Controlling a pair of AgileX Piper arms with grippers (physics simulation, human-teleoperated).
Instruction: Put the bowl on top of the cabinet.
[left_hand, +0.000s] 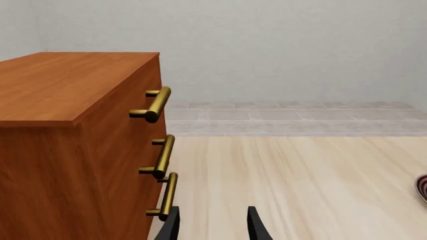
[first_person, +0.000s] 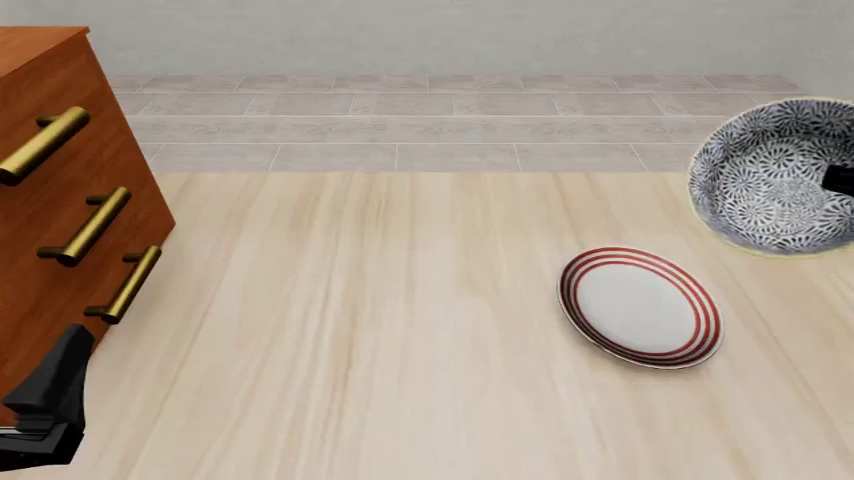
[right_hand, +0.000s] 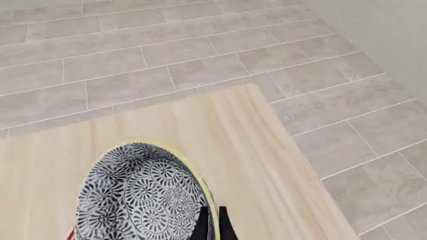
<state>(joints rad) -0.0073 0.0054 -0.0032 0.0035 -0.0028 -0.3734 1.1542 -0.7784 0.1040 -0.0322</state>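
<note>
I've got the bowl (first_person: 774, 180) pinched at its rim in my right jaws (right_hand: 211, 222), lifted above the counter (first_person: 400, 330), beyond the plate (first_person: 641, 306), well apart from the cabinet (first_person: 60, 190). Left jaws (left_hand: 212, 225) parted beside the cabinet's handles (left_hand: 155, 104).

Pale beige wood-grain table (first_person: 400, 350), grain running toward 12 o'clock in front view, far edge straight across. Past that edge at 12, floor (first_person: 400, 130) of grey rectangular tiles in staggered rows with thin pale grout lines. Plain off-white wall (first_person: 467, 35) behind, faintly mottled, meeting the tiles along a straight line. Reddish-brown wooden cabinet (first_person: 54, 230) at 9 o'clock on the table, cut off by the frame edge, brass bar handles on its front. Right wrist view: table corner over the same tiles, plain wall beyond. Even, soft light throughout.
</note>
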